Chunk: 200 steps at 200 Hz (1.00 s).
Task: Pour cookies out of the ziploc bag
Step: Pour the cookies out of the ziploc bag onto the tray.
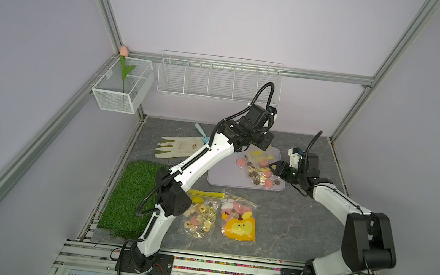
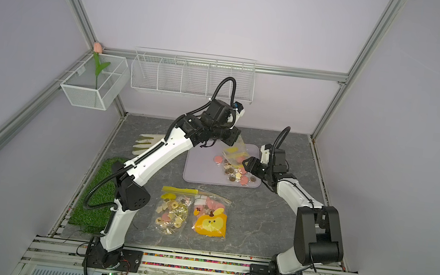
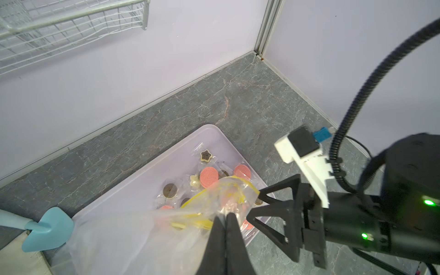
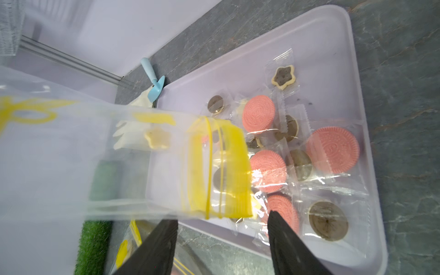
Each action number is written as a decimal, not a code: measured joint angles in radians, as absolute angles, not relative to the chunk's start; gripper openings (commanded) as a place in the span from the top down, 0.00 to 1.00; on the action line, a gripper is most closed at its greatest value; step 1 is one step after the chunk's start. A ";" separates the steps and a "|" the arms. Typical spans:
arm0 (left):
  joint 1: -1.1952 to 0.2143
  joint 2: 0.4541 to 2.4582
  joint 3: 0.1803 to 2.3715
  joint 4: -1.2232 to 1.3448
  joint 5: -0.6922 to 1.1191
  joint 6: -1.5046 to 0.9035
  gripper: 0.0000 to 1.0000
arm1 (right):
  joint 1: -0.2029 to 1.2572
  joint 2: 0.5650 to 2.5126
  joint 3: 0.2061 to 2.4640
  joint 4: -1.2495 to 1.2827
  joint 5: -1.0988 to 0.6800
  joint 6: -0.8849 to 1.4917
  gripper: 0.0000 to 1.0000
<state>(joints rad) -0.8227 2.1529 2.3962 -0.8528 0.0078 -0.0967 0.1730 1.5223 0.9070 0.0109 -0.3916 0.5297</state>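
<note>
Pale lilac walls (image 1: 229, 15) framed by aluminium rails (image 1: 322, 75) enclose a grey marbled floor (image 1: 288, 225); 1 white wire rack (image 1: 217, 84) hangs on the back wall.

No legible text, brand, number or sign found in any view. The pink cookies (image 4: 258, 113) on the tray (image 4: 333, 35) carry an embossed relief whose centre curl resembles an S; not confirmed as a letter. The ziploc bag (image 4: 119, 154) bears yellow printed shapes, blurred and unreadable. The glove (image 1: 180, 146) on the desk (image 1: 288, 225) shows small dark marks in a top view, too small to read.
</note>
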 measured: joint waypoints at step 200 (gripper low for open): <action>-0.723 2.009 2.179 -0.714 0.219 -0.210 1.00 | 0.034 1.708 0.647 0.993 -0.772 1.047 0.37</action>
<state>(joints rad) -0.7227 2.0090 2.1788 -0.7139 0.2188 -0.2096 0.0341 1.7081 0.6472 0.9928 -0.7719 1.0470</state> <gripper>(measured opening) 0.046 0.633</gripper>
